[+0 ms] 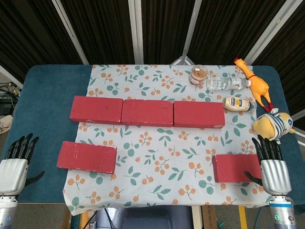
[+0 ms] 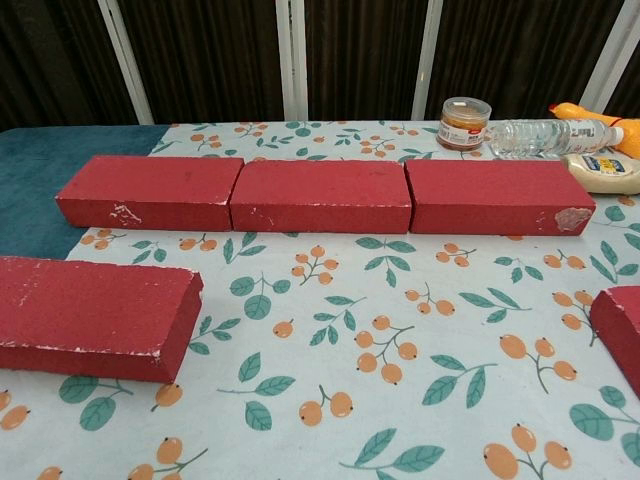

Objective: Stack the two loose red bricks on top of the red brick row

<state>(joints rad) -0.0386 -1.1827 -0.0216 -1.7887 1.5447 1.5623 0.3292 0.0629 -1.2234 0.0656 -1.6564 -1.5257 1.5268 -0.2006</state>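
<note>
While three red bricks lie end to end as a row (image 1: 147, 112) across the middle of the floral cloth (image 1: 162, 157), the two loose bricks sit nearer the robot, both flat on that cloth. The left loose brick (image 1: 86, 157) lies at the cloth's near-left part, well apart from the row; the right loose brick (image 1: 236, 168) lies at the near-right part. The left hand (image 1: 15, 164) rests over the blue worktop (image 1: 43, 119) beside the cloth, fingers extended and slightly spread, holding nothing and clear of the left loose brick. The right hand (image 1: 272, 164) is likewise extended with fingers apart and empty, sitting just beside the right loose brick's outer end; whether its thumb touches the brick is unclear. Behind the row, at the far right, stand a small jar (image 1: 198, 75), a lying water bottle (image 1: 228, 83) and a rubber chicken; to the right of the row lie a mayonnaise bottle (image 1: 238, 104) and a plush toy (image 1: 272, 125).
</note>
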